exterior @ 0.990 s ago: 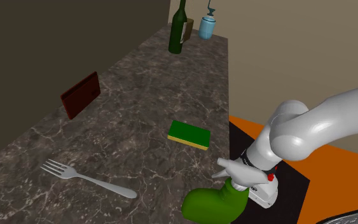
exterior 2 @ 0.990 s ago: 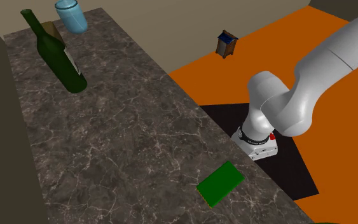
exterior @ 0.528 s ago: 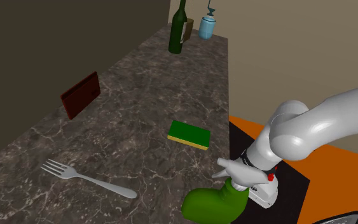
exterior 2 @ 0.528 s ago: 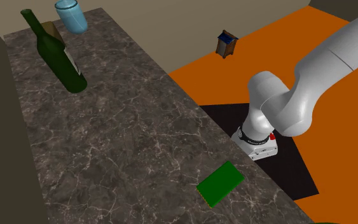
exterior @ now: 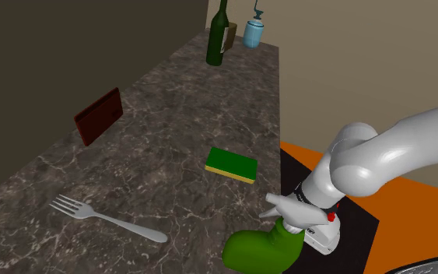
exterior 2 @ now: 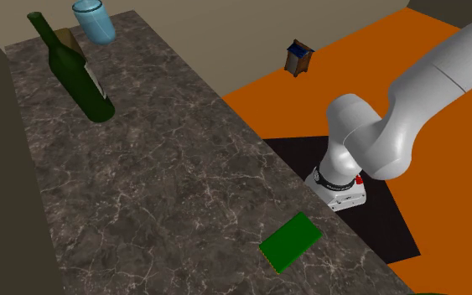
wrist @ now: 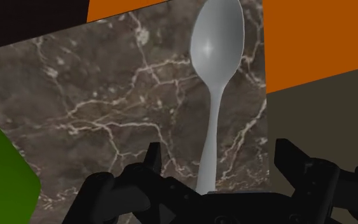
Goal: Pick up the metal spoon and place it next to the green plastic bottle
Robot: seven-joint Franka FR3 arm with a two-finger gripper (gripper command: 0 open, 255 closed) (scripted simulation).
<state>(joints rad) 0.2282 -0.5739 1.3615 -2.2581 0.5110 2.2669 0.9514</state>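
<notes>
- My pincer [wrist: 219,167] is wide open and has hold of nothing. The spoon's handle sits in the gap between the two fingers [wrist: 152,167] and touches neither.
- The spoon [wrist: 214,76] lies flat on the marbled counter [exterior: 170,132], near the edge on the arm's side. Its bowl points away from the hand and its handle runs back towards the palm. The green bottle [exterior: 260,251] stands just beside it, seen in the wrist view as a green mass to one side of the fingers.
- As I judge it, the step in hand is the grasp:
  - The handle lies a little nearer one finger, so I would centre it in the gap first.
  - Then I would come straight down until the tips nearly meet the counter, since the handle is thin and lies low.
  - I would close slowly across the handle's narrow width and lift level.
- Risks I see:
  - A high or skewed close could flick the spoon towards the counter edge.
  - A sideways swing could knock the bottle.
- The spoon is smooth, pale grey and glossy, with one bright glint on its oval bowl. The handle is slim and widens slightly towards the hand. I expect it to be slippery.
- The spoon is already close to the bottle, so I judge the carry will be short.
</notes>
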